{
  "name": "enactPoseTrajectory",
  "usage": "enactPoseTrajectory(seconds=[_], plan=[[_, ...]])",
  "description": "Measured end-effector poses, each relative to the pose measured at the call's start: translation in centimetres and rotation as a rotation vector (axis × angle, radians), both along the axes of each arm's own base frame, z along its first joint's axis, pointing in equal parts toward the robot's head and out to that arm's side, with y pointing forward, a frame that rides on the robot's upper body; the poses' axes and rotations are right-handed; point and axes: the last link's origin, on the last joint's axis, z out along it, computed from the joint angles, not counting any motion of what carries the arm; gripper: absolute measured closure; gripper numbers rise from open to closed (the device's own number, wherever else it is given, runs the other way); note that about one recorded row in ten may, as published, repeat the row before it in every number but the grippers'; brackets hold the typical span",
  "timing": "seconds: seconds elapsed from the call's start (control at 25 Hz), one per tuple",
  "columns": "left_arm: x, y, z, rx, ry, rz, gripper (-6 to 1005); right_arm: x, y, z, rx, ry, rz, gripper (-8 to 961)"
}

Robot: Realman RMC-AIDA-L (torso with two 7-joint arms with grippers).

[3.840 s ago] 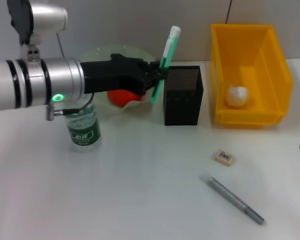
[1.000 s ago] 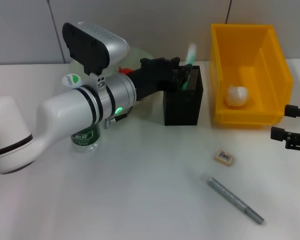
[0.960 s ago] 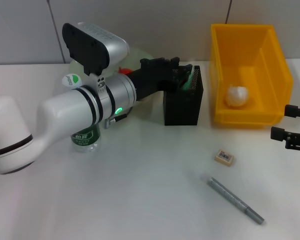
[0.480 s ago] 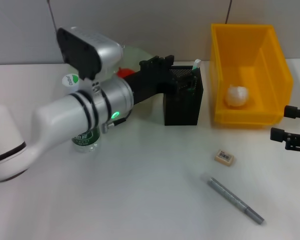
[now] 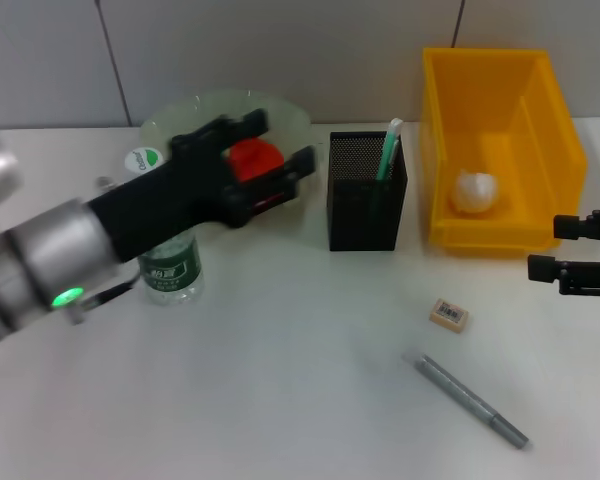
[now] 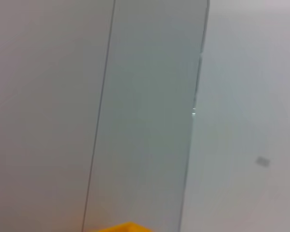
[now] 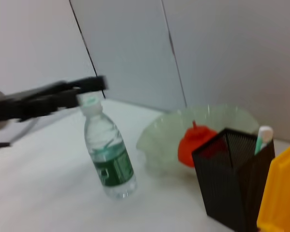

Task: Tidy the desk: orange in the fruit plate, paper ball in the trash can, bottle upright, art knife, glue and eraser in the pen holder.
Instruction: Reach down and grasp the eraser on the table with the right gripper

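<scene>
This place looks like a robot test lab arranged as an office desk. A plain white table (image 5: 280,400) stands against bare grey wall panels (image 5: 310,45). On it are a black mesh pen holder (image 5: 366,205) and a yellow plastic bin (image 5: 500,150).

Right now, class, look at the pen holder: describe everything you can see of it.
The pen holder is a black, square, open-topped box that looks like metal mesh. It stands upright on the white desk, between the fruit plate and the yellow bin, apart from both. A green-and-white glue stick leans in its corner nearest the bin, its white cap above the rim. Neither gripper touches it.
</scene>
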Motion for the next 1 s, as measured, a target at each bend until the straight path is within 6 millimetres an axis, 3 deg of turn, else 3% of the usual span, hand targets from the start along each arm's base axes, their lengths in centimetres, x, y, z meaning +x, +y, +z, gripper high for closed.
enactPoseTrajectory(seconds=[0.16,0.24,0.4,0.52,0.68,1.0], plan=[[-3.5,-3.8,3.2,-0.017,-0.017,-0.049,213,-2.6,1.5,0.0,-0.09,-0.096,-0.082,120],[-4.1,-4.5,3.7,-0.02,-0.021,-0.056,215,-3.2,1.9,-0.1,-0.112,-0.123,-0.112,120],[-7.0,-7.7,5.8,-0.051,-0.01,-0.092,218,-6.3,4.2,-1.1,-0.199,-0.324,-0.228,120],[-7.9,-8.6,6.1,-0.075,0.005,-0.093,223,-7.6,5.1,-1.7,-0.217,-0.406,-0.259,120],[-9.4,-10.5,6.2,-0.13,0.034,-0.093,223,-10.5,7.1,-3.7,-0.256,-0.641,-0.271,120],[-10.1,-11.6,5.8,-0.167,0.053,-0.074,222,-12.1,8.8,-7.6,-0.337,-0.79,-0.219,120]])
